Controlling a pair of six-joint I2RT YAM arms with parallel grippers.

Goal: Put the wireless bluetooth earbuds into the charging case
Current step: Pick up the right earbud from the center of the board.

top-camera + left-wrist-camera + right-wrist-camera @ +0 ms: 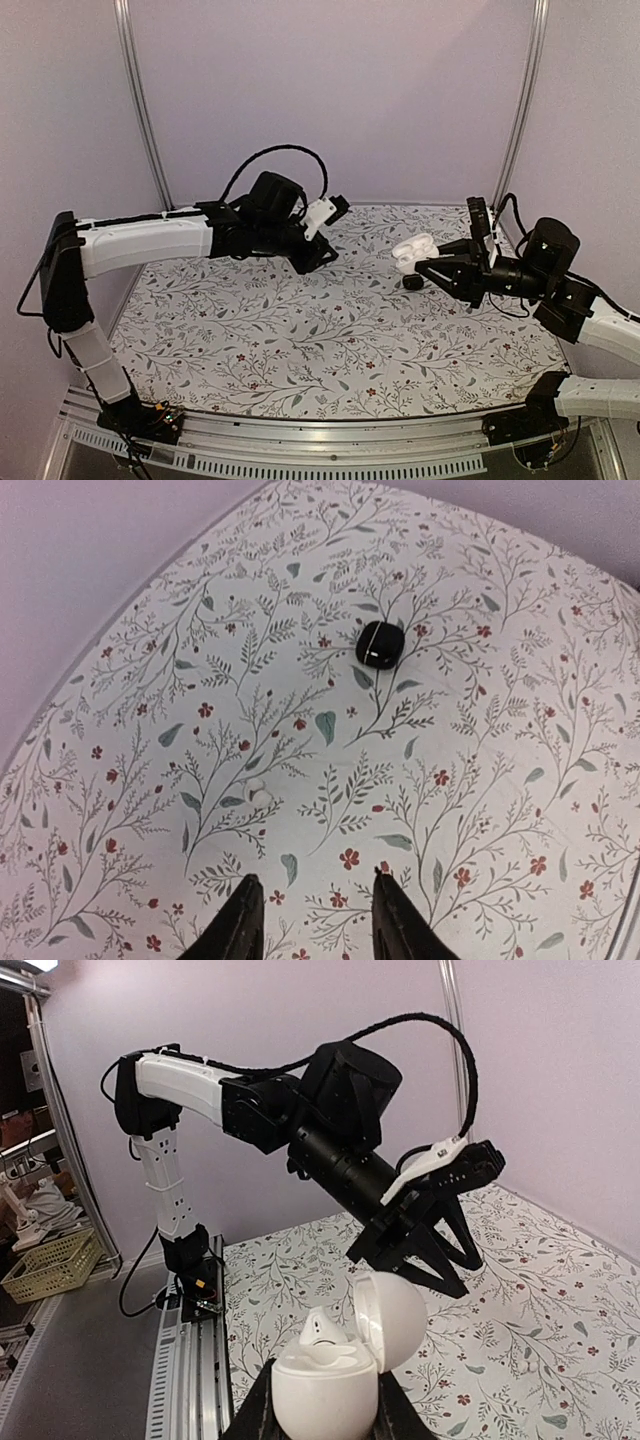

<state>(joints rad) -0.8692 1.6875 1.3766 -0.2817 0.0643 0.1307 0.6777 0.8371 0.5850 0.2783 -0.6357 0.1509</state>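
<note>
Lilac walls (330, 90) enclosed table (300, 340), its cloth white with grey leaves, red flowers. Metal poles (140, 110) rose at back corners. Aluminium rail (330, 440) lined near edge. Yellow basket (50, 1265), grey floor (80, 1380) lay beyond.

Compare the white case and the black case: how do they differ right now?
The white case is held in the right gripper; the black case lies free on the table. The white case's lid stands open, with a white earbud seated inside; the black case looks shut. Both are small rounded pebble shapes.
</note>
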